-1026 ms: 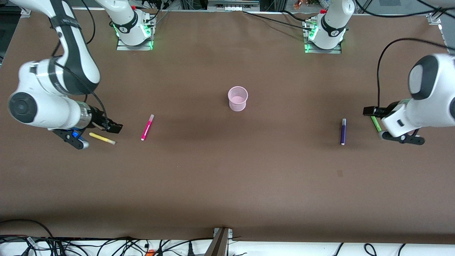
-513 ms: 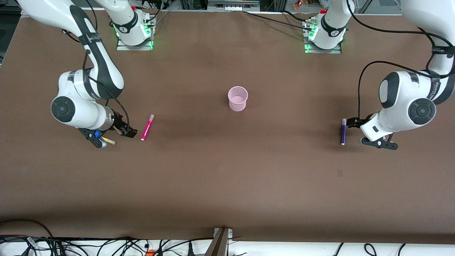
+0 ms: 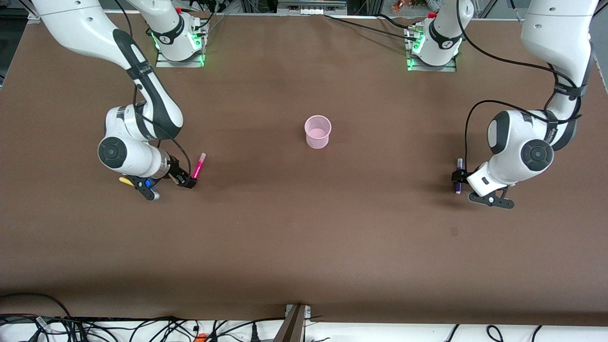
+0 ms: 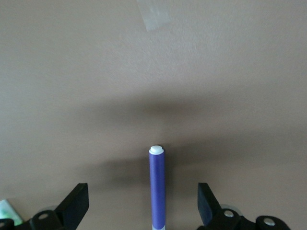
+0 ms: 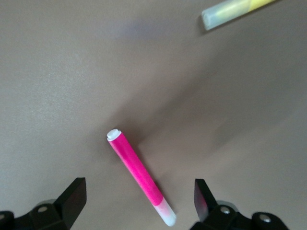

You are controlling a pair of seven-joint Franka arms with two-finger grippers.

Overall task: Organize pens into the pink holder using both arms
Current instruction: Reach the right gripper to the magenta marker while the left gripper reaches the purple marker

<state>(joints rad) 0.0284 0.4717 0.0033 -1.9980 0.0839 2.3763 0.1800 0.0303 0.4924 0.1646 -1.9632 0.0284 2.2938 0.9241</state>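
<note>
The pink holder [image 3: 317,132] stands upright and empty at the table's middle. The magenta pen [image 3: 198,166] lies toward the right arm's end; my right gripper [image 3: 186,180] is open just over its end nearer the camera. In the right wrist view the pen [image 5: 136,170] lies slanted between the open right gripper [image 5: 138,196]. The yellow pen [image 3: 126,180] lies beside it, mostly hidden by the arm. The purple pen [image 3: 459,164] lies toward the left arm's end; my left gripper [image 3: 457,180] is open over it. In the left wrist view the pen [image 4: 157,187] lies between the open left gripper [image 4: 142,203]. The green pen [image 4: 7,211] barely shows.
The brown table [image 3: 304,237] stretches wide between the pens and the holder. The arm bases [image 3: 179,42] stand along the edge farthest from the camera. Cables [image 3: 142,327] run along the table's front edge.
Both arms have swung toward the table's middle. The right gripper moved from the yellow pen to the magenta pen. The left gripper moved from the green pen to the purple pen.
</note>
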